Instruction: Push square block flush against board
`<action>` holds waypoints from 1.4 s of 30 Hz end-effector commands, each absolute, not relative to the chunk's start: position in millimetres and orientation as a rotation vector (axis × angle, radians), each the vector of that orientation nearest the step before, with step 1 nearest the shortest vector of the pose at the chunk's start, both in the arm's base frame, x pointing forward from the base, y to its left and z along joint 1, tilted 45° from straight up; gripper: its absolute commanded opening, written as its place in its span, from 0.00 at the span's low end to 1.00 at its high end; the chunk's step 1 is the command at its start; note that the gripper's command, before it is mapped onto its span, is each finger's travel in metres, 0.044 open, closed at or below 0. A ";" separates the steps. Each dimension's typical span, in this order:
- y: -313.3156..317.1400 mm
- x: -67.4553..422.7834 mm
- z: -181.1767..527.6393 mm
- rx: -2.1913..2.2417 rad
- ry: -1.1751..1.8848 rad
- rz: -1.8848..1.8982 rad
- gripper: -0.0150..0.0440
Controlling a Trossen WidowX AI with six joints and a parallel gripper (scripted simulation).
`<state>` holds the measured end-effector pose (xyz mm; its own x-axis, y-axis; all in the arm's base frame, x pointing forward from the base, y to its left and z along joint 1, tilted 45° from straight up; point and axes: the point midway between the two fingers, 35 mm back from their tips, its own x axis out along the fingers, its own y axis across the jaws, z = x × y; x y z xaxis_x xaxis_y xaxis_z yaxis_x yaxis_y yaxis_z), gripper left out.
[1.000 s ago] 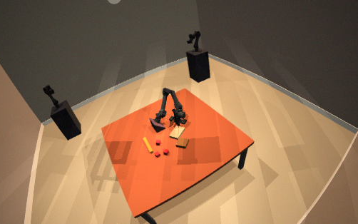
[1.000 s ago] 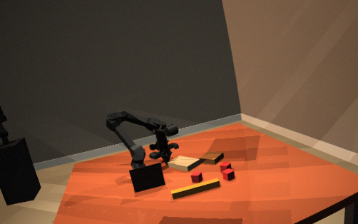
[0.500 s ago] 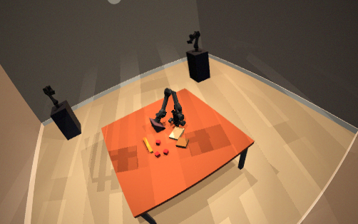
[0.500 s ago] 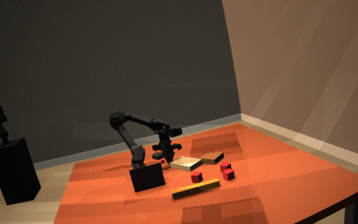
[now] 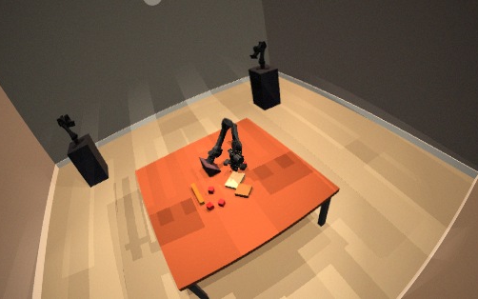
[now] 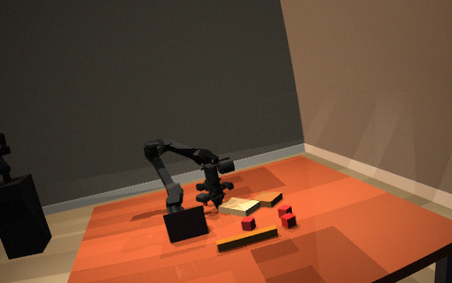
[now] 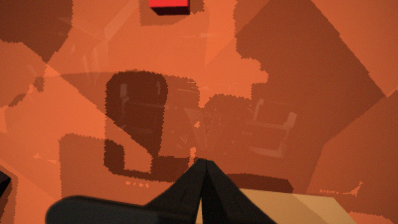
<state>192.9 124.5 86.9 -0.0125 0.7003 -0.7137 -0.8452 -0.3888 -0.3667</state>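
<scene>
A flat cream slab lies on the orange table. A smaller flat orange-brown square block lies right beside it, on the side away from the arm; they look close or touching at a corner. My gripper is shut on nothing. Its tips are low over the table, at the cream slab's edge nearest the arm base. In the wrist view the cream slab shows just behind the closed fingers.
A long yellow bar lies to one side. Three red cubes sit between it and the slabs; one also shows in the wrist view. A dark box stands by the arm base.
</scene>
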 end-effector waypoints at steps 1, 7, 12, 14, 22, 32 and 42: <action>120.2 198.6 83.5 -1.053 0.197 1.671 0.25; 115.9 203.6 79.3 -1.054 0.198 1.671 0.25; 119.2 201.0 82.5 -1.054 0.197 1.671 0.25; 121.1 199.4 84.5 -1.053 0.197 1.671 0.25; 128.8 192.4 92.3 -1.052 0.195 1.671 0.25; 137.7 182.9 101.7 -1.048 0.191 1.670 0.25; 137.6 179.6 112.4 -1.046 0.183 1.669 0.25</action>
<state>177.0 142.1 108.6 -0.0098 0.7070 -0.7071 -0.8429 -0.3864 -0.3746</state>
